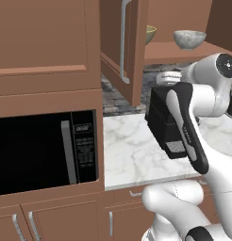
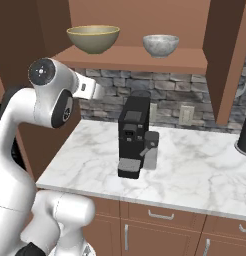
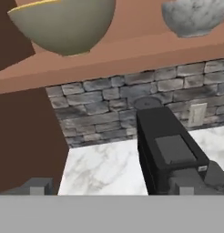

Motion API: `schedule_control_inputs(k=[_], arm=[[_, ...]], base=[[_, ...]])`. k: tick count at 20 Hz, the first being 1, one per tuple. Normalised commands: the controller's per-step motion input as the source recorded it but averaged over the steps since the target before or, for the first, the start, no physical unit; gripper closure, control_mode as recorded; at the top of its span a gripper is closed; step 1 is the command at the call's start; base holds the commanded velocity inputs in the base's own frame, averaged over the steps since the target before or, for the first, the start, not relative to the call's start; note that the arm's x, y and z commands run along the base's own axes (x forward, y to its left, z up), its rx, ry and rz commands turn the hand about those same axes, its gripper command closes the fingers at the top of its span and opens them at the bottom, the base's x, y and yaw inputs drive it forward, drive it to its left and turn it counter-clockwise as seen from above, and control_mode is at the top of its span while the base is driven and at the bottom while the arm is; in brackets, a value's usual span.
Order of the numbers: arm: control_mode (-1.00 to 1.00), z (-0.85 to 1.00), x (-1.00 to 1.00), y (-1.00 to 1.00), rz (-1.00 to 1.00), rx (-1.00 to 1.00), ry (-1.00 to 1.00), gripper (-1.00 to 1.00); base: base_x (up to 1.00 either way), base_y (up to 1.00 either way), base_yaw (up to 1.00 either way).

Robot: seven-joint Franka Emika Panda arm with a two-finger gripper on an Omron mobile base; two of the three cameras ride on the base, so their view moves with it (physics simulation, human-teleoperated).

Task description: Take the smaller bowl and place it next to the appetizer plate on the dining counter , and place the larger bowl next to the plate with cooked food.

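Note:
Two bowls stand on the open cabinet's wooden shelf (image 2: 145,57). The larger bowl (image 2: 93,38), olive-tan with a thin yellow rim, is on the left. The smaller bowl (image 2: 160,45), grey and speckled, sits to its right. Both also appear in the hand view, the larger bowl (image 3: 63,25) at upper left and the smaller bowl (image 3: 193,16) at upper right. My gripper (image 3: 111,190) is open and empty, its fingertips (image 3: 38,185) wide apart, below the shelf and short of both bowls. In the left base view the cabinet door half hides the larger bowl (image 1: 151,34), with the smaller bowl (image 1: 189,39) beside it. The appetizer plate, the plate with cooked food and the dining counter are out of view.
A black coffee machine (image 2: 132,137) stands on the marble worktop (image 2: 195,170) under the shelf, against a stone backsplash (image 2: 175,95). The cabinet door (image 1: 129,47) hangs open to the left. A microwave (image 1: 42,153) is built in further left. A dark appliance (image 2: 244,132) sits at the right edge.

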Motion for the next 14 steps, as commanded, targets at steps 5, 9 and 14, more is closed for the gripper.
schedule_control_inputs(k=[5,9,14], arm=[[-1.00,0.52,0.00,-0.15,-0.19,0.35,0.00,-1.00],[-1.00,0.60,0.01,-0.03,-0.15,0.29,0.00,-1.00],[-1.00,0.25,0.00,0.00,-0.08,0.29,0.01,-1.00]], base=[[0.00,0.00,0.00],[0.00,0.00,0.00],[0.00,0.00,0.00]])
